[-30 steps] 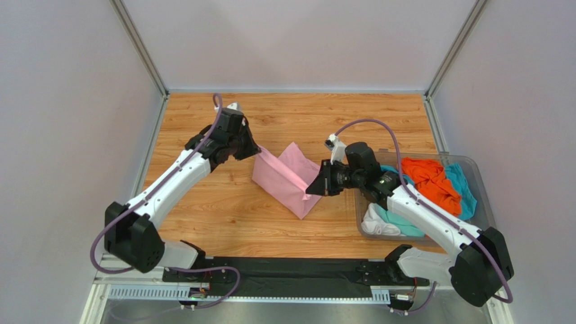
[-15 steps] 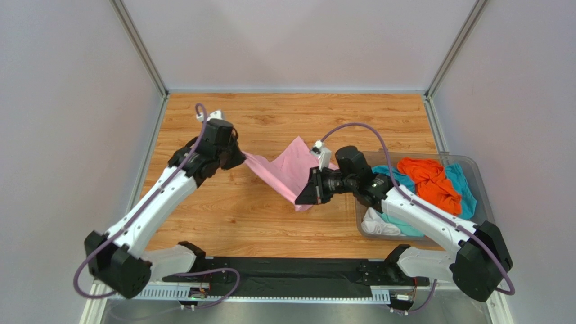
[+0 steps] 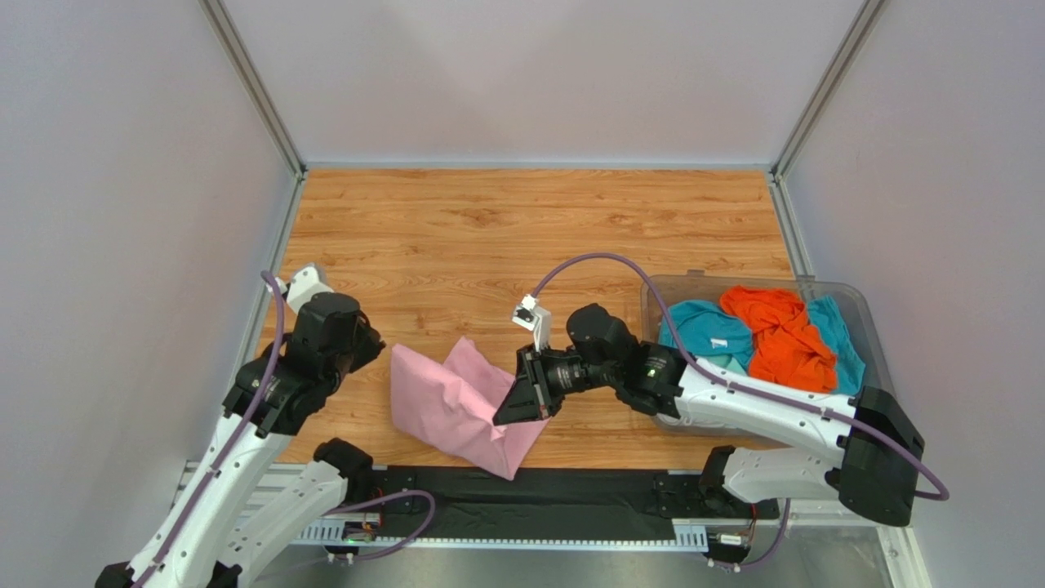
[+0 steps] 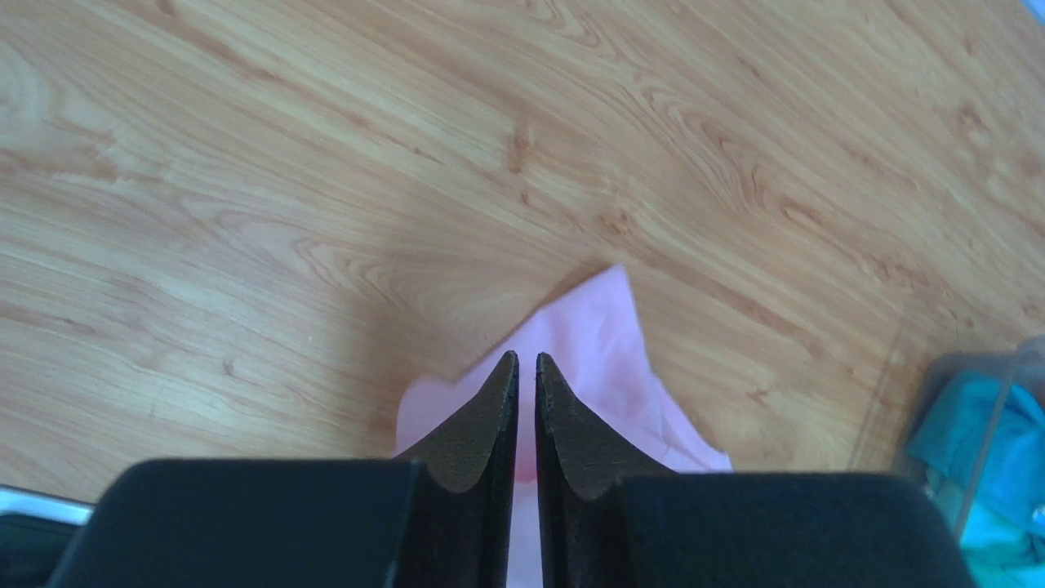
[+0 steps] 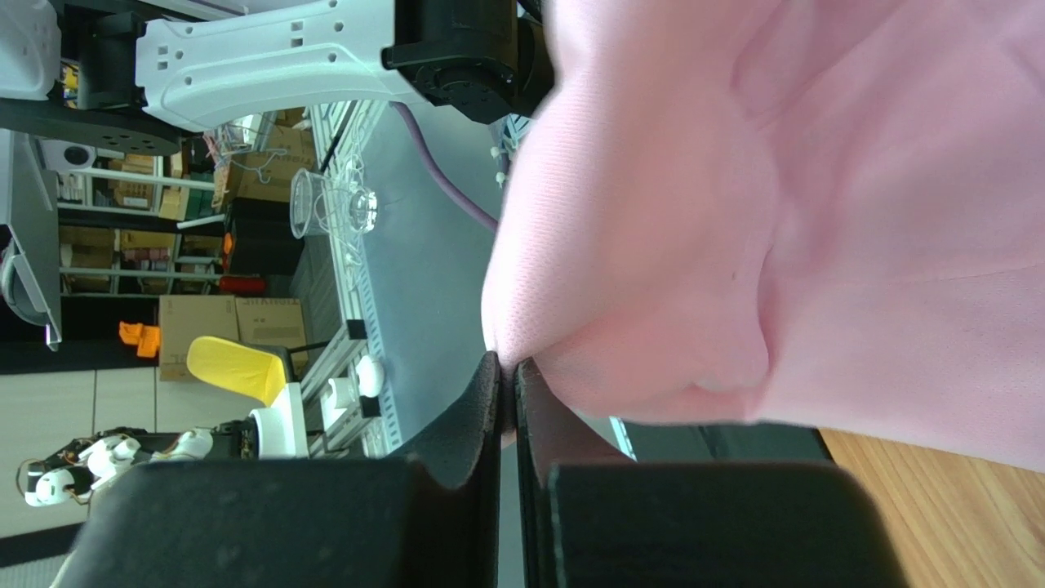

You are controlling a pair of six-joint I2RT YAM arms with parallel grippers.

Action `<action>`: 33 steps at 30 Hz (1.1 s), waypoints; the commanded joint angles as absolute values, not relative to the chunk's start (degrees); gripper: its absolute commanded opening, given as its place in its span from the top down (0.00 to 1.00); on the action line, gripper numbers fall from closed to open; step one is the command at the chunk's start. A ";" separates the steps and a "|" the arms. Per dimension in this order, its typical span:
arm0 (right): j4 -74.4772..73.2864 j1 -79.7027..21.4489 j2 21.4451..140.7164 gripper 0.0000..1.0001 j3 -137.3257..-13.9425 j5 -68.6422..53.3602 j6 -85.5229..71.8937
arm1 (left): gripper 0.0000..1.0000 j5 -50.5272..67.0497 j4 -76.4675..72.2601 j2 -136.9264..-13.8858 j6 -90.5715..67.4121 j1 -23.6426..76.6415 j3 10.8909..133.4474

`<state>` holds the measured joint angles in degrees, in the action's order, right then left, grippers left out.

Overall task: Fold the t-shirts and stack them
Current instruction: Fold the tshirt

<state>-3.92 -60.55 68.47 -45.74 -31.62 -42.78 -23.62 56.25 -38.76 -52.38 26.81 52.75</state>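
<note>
Top external view: the pink t-shirt [image 3: 451, 407] hangs loose and crumpled from the right gripper over the wooden worktop [image 3: 515, 233]. It is close to the near edge, between the two arms.

The right gripper [image 3: 515, 410] has its jaws clamped on one edge of the pink cloth and holds it up off the wood. The left gripper [image 3: 366, 348] sits just beside the other end of the shirt. In the left wrist view its jaws are only a thin crack apart, and I see no cloth between the tips.

I think the job has hardly begun. The pink shirt is not flat and has no neat fold. An orange t-shirt [image 3: 785, 333] and a teal t-shirt [image 3: 705, 328] are bunched up in the clear bin [image 3: 866, 321] on the right. I see no stack anywhere. All of them need folding and piling.
</note>
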 commanded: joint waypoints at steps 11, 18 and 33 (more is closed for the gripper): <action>-7.29 -50.54 69.08 1.00 -41.22 -31.99 -42.90 | 0.89 -23.91 49.57 -57.56 -49.75 26.10 56.25; -11.95 -48.25 76.01 1.00 -42.63 -32.95 -37.09 | 0.69 -12.24 47.21 -55.20 -46.50 26.10 46.70; -16.17 -48.69 82.88 1.00 -40.52 -27.51 -35.77 | 0.49 14.41 26.99 -49.04 -47.28 26.46 27.25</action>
<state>-16.10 -48.31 82.63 -39.88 -28.77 -36.95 9.67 35.16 -48.86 -46.48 26.28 26.76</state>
